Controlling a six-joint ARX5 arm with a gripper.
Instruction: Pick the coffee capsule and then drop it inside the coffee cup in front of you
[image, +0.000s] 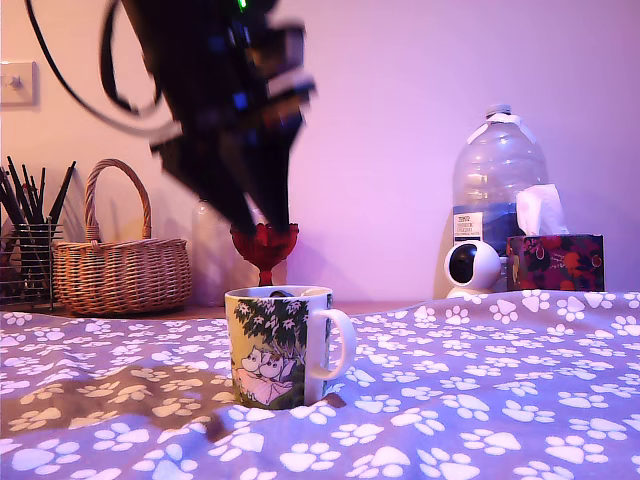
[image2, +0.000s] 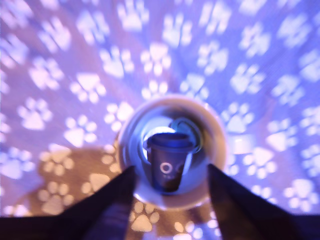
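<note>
A lilac cloth printed with white paw marks covers the surface across the whole lower half of the exterior view, rumpled into soft folds. The black robot arm, blurred, fills the upper left of that frame and slants down toward the centre, its end effector hanging above the mug with clear air between them. At the right edge stands a large clear plastic water bottle, and at the left a woven wicker basket with a loop handle. The white ceramic mug with dark green foliage and pale cartoon figures stands low in the centre, upright, its handle toward the exterior view's right. Behind it, partly hidden by the arm, is a red glass goblet. In the wrist view the mug's round white rim sits just below the frame's centre, and the small dark grey-blue tapered coffee capsule lies inside the mug, its wider rim uppermost in the picture. The two dark fingers stand partly open at the lower corners of that frame, holding nothing.
</note>
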